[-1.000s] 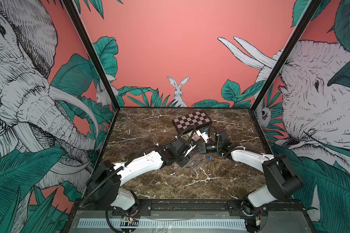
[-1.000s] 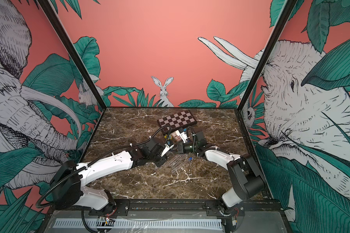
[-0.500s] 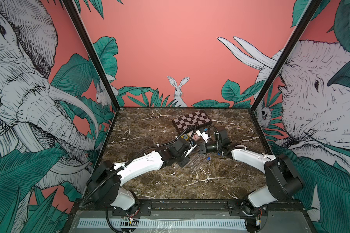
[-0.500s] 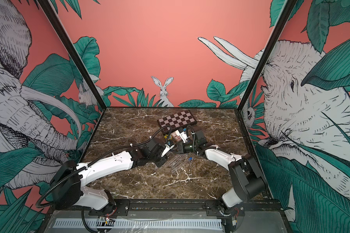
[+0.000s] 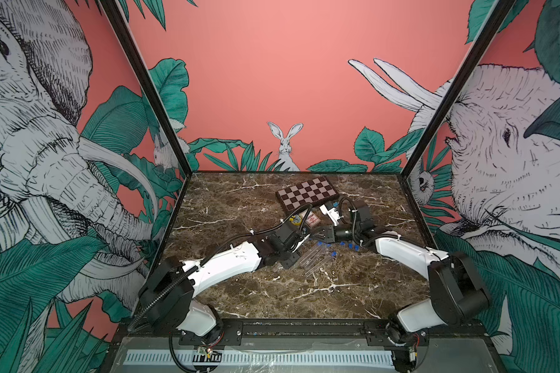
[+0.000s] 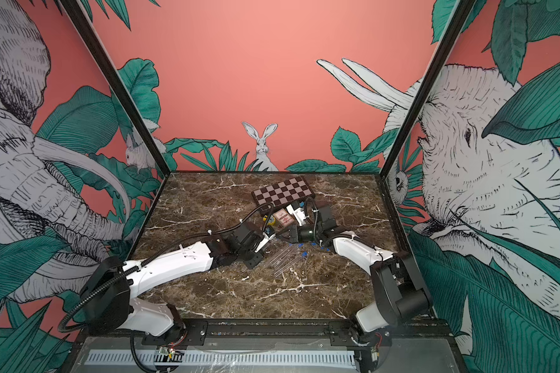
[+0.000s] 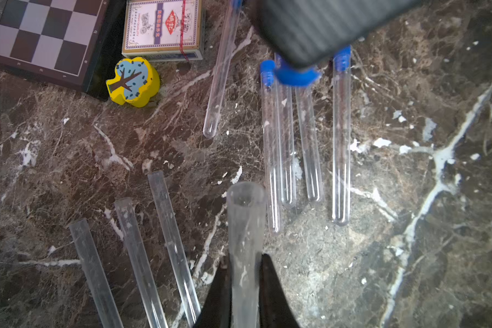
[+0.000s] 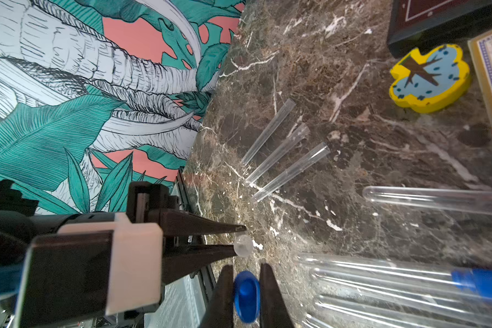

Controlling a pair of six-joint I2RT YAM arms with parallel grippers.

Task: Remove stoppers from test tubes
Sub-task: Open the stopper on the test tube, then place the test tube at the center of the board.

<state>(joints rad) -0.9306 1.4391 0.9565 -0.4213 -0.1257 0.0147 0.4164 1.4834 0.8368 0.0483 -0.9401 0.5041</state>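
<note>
On the marble table (image 5: 240, 300), the left arm (image 5: 227, 268) and right arm (image 5: 404, 255) meet just near of the chessboard (image 5: 307, 193). The left gripper (image 7: 245, 264) is clamped on 1 open test tube (image 7: 245, 227). Its mouth faces right toward the right gripper (image 8: 246, 272), which pinches 1 blue stopper (image 8: 246, 295) just off that mouth, not touching. Capped tubes (image 7: 341, 142) lie flat just nearer. I judge the right arm presses the stopper into the tube's mouth next.
</note>
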